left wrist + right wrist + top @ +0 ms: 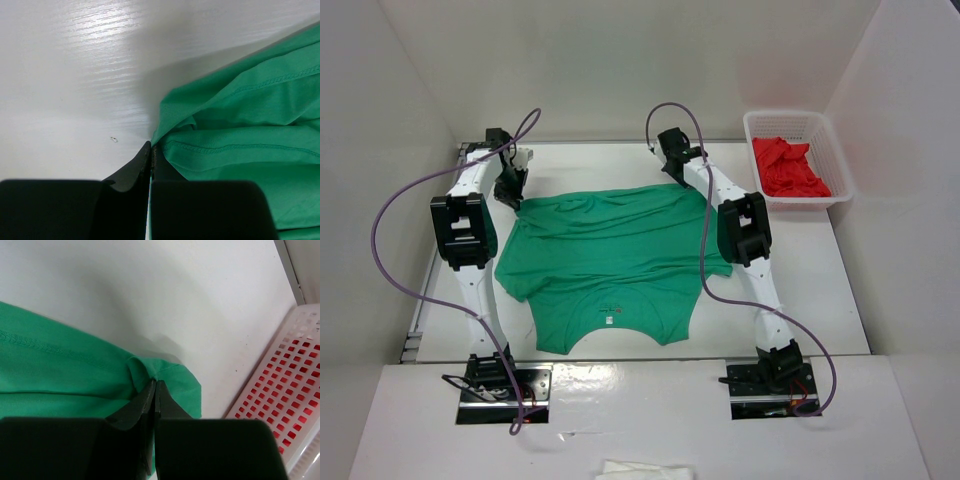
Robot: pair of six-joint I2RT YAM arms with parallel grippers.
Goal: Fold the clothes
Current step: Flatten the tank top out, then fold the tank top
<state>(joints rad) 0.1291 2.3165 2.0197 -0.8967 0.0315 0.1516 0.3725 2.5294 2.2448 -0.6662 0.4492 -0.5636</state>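
Observation:
The clothes, an emerald-green T-shirt, lie spread on the white table with the neck and white label toward the arm bases and the hem at the far side. My left gripper is at the far left hem corner. In the left wrist view it is shut, with the corner of the green fabric pinched at its tips. My right gripper is at the far right hem corner. The right wrist view shows it shut on a puckered fold of the shirt.
A white plastic basket holding a red garment stands at the far right, close to my right gripper, and its wall shows in the right wrist view. White walls enclose the table. A white cloth lies at the near edge.

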